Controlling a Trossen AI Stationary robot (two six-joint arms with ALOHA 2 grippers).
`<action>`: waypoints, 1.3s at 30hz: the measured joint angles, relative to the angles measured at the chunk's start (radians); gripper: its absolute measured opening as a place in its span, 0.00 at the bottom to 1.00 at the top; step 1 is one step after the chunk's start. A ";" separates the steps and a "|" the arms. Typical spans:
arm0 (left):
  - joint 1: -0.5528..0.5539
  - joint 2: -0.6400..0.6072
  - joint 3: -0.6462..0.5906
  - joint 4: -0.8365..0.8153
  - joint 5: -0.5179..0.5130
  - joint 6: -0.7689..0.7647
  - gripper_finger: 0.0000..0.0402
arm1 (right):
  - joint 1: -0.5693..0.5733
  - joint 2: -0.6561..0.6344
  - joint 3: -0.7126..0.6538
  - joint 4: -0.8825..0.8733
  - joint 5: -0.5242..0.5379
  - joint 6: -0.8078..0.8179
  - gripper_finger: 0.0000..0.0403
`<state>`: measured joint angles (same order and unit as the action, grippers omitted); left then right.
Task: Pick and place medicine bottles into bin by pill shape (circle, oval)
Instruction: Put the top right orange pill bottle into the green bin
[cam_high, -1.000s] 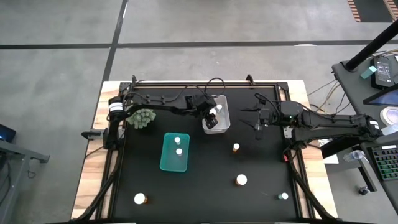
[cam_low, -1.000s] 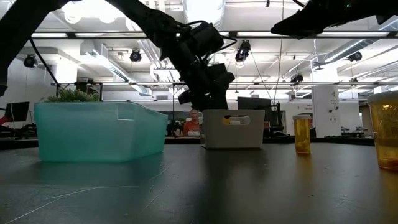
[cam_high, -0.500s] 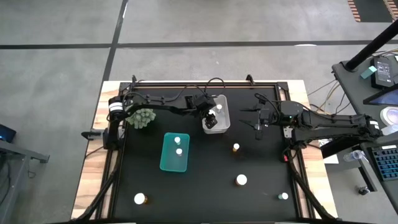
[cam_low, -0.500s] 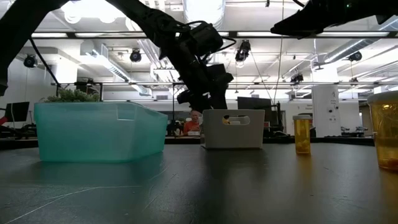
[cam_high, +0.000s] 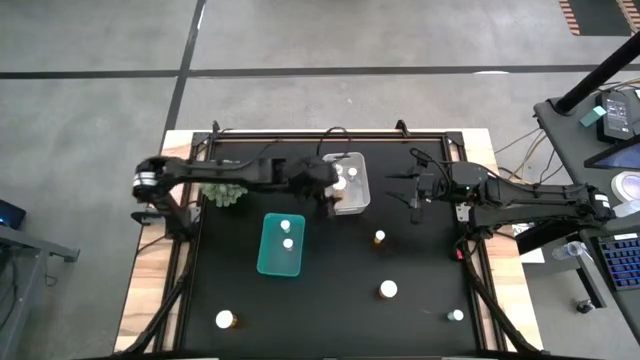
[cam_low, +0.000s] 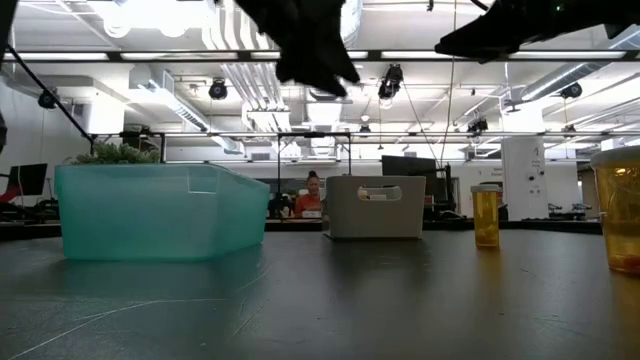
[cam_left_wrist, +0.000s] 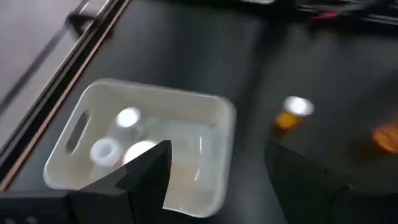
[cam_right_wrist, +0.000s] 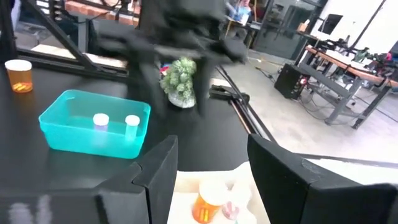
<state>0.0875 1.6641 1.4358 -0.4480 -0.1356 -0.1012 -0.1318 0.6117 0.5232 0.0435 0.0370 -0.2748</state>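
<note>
High view: the left gripper (cam_high: 327, 192) is hovering beside the white bin (cam_high: 360, 190), which is containing medicine bottles (cam_high: 341, 178); the right gripper (cam_high: 418, 193) is waiting near the table's right edge.

Left wrist view: its fingers (cam_left_wrist: 148, 168) are standing wide apart, empty, above the bin.

Right wrist view: its fingers (cam_right_wrist: 163, 168) are spread wide.

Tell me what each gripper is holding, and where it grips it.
Nothing. The left gripper is open and empty above the white bin; the right gripper is open and empty too.
</note>
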 joint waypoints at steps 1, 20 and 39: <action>-0.024 -0.020 -0.009 -0.004 0.000 0.016 0.60 | 0.001 0.000 0.000 -0.001 0.011 0.005 0.46; -0.352 -0.314 -0.302 0.137 -0.002 0.092 0.60 | 0.001 0.035 0.008 -0.049 0.030 0.517 0.46; -0.349 -0.505 -0.688 0.547 -0.030 0.161 0.60 | 0.072 0.305 0.284 -0.414 -0.204 0.800 0.46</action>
<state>-0.2619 1.1596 0.7476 0.0994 -0.1654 0.0593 -0.0598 0.9165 0.8076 -0.3703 -0.1673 0.5252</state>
